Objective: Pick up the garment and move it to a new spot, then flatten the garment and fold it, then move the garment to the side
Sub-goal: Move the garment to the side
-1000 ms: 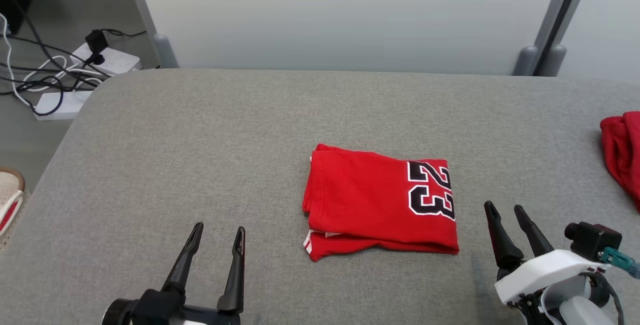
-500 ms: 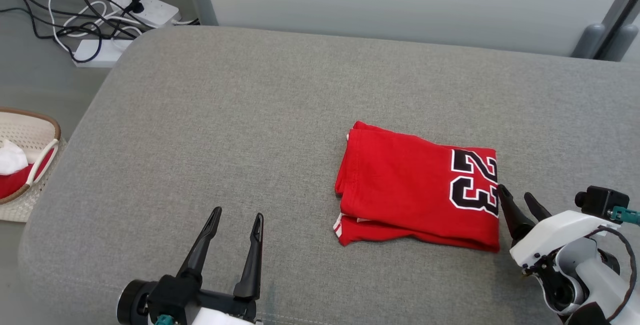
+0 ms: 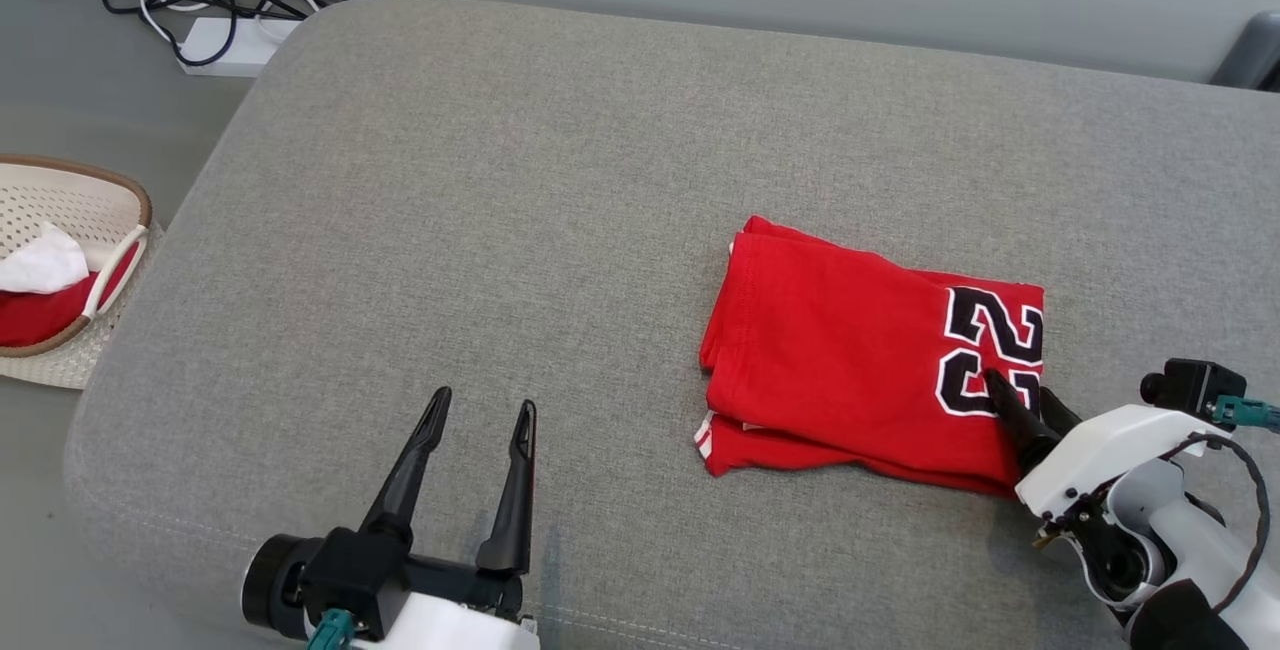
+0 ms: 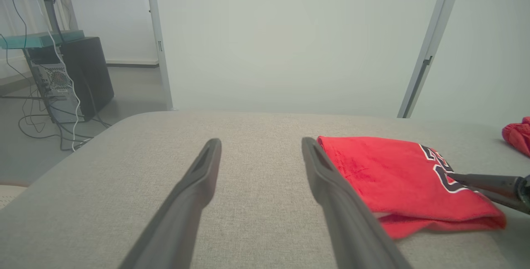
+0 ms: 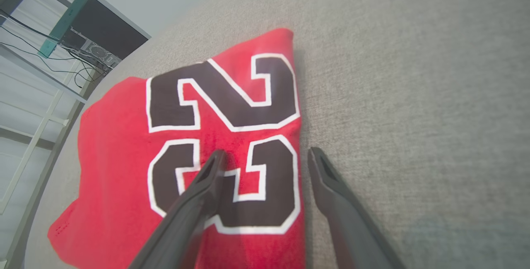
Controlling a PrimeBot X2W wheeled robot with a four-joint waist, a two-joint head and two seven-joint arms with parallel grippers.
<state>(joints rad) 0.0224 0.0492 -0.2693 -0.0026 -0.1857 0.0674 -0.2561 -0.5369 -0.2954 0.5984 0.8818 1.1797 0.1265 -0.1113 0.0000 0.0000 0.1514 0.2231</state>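
We judge the folding done and the last step in hand: shifting the garment (image 3: 860, 360) aside. It lies right of centre on the grey cushion (image 3: 450, 230), a neat red rectangle with a black 23. Our right gripper (image 3: 1018, 392) stands open astride its right edge; next it must close there. Our left gripper (image 3: 484, 402) hovers open, near left.

Soft, matt knit cloth makes up the folded red cloth garment (image 3: 850, 360); its black-and-white printed number looks smoother and flatter than the fabric around it. The grey cushioned surface (image 3: 500, 210) is coarse woven textile with a flecked, matt weave. Matt dark plastic forms the long fingers of the left gripper (image 3: 485, 408) and right gripper (image 3: 1018, 385). The right wrist's white shell (image 3: 1100, 450) is smooth, faintly glossy plastic.
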